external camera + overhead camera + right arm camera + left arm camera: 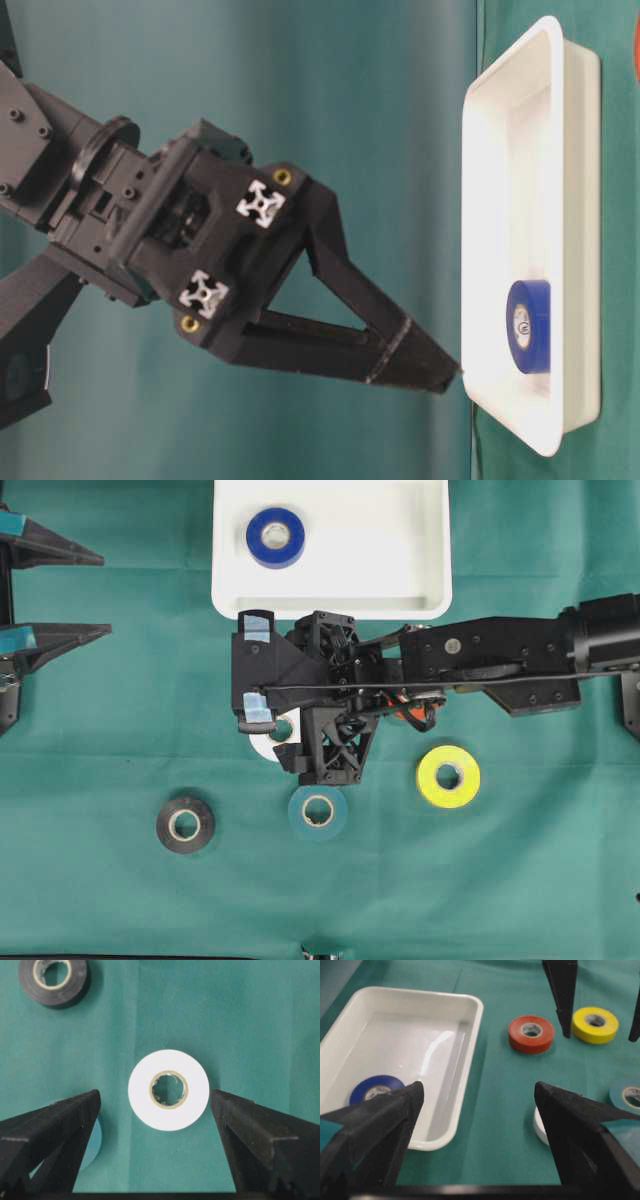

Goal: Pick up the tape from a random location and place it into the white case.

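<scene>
I have the right gripper (pixel 155 1110) poised above the white tape (pixel 168 1089), jaws spread wide on either side so they can drop around it. It lies flat on the desk, just near of the white case (pixel 400 580), which already holds a blue roll (pixel 275 537); the left gripper (pixel 475 1105) idles, jaws apart

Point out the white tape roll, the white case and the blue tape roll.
white tape roll (pixel 168 1090), right wrist view, on its flat white face.
white case (pixel 432 605), overhead view, on its rim corner.
blue tape roll (pixel 276 537), overhead view, on its blue ring.
</scene>
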Available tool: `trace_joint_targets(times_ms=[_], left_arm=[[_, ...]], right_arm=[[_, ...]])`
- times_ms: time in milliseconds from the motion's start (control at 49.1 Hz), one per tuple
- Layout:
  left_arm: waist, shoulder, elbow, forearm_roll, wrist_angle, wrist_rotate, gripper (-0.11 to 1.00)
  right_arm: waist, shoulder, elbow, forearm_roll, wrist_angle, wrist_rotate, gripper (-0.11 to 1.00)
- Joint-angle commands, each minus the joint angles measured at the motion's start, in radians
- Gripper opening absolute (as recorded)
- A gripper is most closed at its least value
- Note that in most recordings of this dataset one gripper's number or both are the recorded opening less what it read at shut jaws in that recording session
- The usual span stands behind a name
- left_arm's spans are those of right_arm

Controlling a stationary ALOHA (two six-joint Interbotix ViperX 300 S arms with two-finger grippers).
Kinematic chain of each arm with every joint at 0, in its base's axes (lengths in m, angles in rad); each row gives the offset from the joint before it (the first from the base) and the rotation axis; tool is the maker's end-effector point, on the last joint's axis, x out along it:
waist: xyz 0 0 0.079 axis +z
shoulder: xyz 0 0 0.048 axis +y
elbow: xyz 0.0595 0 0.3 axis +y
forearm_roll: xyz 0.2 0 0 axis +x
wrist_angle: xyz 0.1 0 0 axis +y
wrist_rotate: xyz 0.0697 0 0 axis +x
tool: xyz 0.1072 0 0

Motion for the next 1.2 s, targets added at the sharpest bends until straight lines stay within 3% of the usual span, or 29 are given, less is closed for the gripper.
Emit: trace_joint_targets(times_ms=[0, 692, 1181], left_arm=[[0.005, 0.008, -0.014, 0.003, -0.005, 0.002, 0.97], [0.005, 0.009, -0.014, 0.003, -0.002, 0.002, 0.97], [0.003, 0.011, -0.014, 0.003, -0.002, 0.002, 0.97]], right_arm=[[-0.002, -0.017, -0.029, 0.002, 0.0, 0.003, 0.92], [-0.002, -0.011, -0.029, 0.002, -0.003, 0.008, 0.92], [0.003, 0.097, -0.028, 0.0, -0.025, 0.04, 0.92]])
